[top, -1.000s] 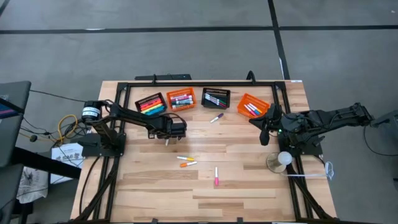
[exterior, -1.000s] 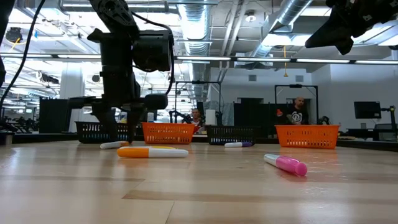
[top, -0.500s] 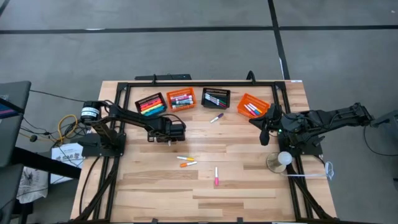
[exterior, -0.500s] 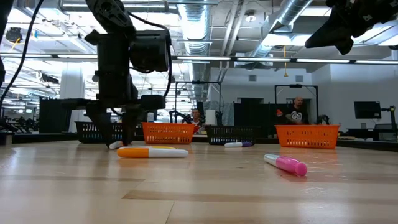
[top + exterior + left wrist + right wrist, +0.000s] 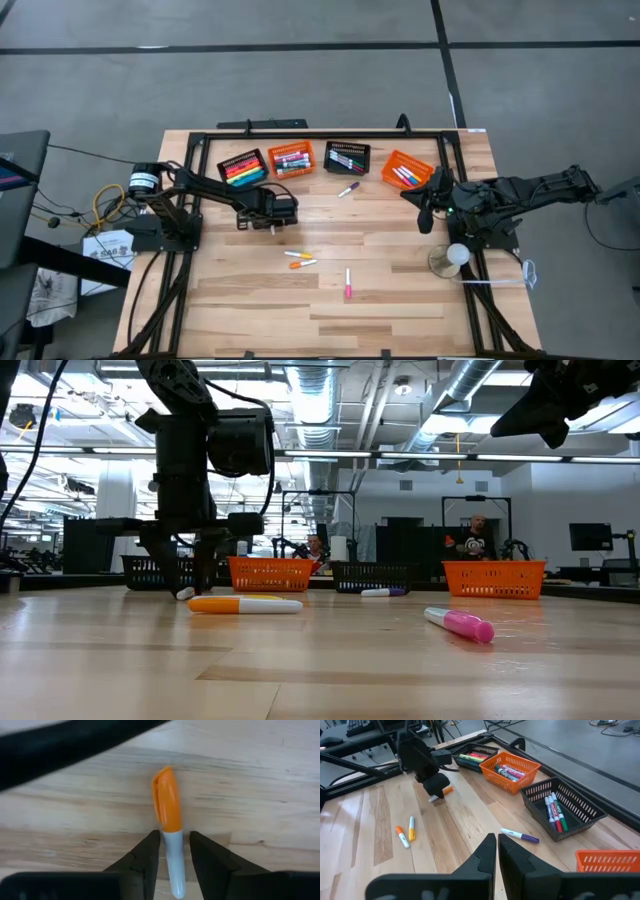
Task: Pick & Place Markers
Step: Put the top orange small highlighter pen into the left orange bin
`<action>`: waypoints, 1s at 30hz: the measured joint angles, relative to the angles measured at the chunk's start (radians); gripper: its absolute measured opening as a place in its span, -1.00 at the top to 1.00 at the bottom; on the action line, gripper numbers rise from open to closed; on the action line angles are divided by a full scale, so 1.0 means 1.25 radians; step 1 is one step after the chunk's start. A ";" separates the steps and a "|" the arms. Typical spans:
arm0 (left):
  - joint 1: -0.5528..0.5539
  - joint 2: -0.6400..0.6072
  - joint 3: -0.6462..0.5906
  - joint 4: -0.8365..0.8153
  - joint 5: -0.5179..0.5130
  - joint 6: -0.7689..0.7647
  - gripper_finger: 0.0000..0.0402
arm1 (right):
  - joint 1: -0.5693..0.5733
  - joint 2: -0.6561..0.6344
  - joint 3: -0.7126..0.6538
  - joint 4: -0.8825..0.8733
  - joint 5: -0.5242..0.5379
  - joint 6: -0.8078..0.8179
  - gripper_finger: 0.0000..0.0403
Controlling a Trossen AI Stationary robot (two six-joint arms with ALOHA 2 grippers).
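The wooden desk (image 5: 400, 300) carries four baskets (image 5: 290, 159) of markers along its far side. The left gripper (image 5: 174, 851) is down at the desk near the leftmost baskets, jaws narrow on either side of an orange-capped marker (image 5: 168, 820); whether they clamp it is unclear. The right gripper (image 5: 497, 851) hangs raised at the right, jaws together. Loose markers (image 5: 300, 259) lie mid-desk.
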 joint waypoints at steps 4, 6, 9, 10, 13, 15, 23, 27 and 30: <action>0.000 0.000 -0.001 -0.001 0.011 -0.004 0.59 | 0.000 0.000 0.000 0.000 0.000 0.000 0.95; 0.000 0.001 -0.001 -0.001 0.015 -0.014 0.68 | 0.000 0.000 0.000 0.000 0.000 0.000 0.95; -0.001 0.001 -0.001 0.000 0.018 -0.018 0.80 | 0.000 0.000 0.000 0.000 0.000 0.000 0.95; -0.001 0.000 -0.001 0.001 0.018 -0.018 0.82 | 0.000 0.000 0.000 0.000 0.000 0.000 0.95; -0.002 -0.001 -0.001 0.004 0.018 -0.018 0.81 | 0.000 0.000 0.000 0.000 0.000 0.000 0.95; -0.002 -0.006 -0.001 0.005 0.017 -0.018 0.75 | 0.000 0.000 0.000 0.000 0.000 0.000 0.95; -0.006 -0.047 -0.004 0.017 -0.004 0.008 0.77 | 0.000 0.001 0.000 0.000 -0.001 0.008 0.95; -0.005 -0.058 -0.004 0.034 -0.031 0.033 0.79 | 0.000 0.001 0.000 0.001 -0.002 0.008 0.95; -0.007 -0.069 -0.004 0.079 -0.050 0.068 0.71 | 0.000 0.001 0.000 0.004 -0.004 0.008 0.95</action>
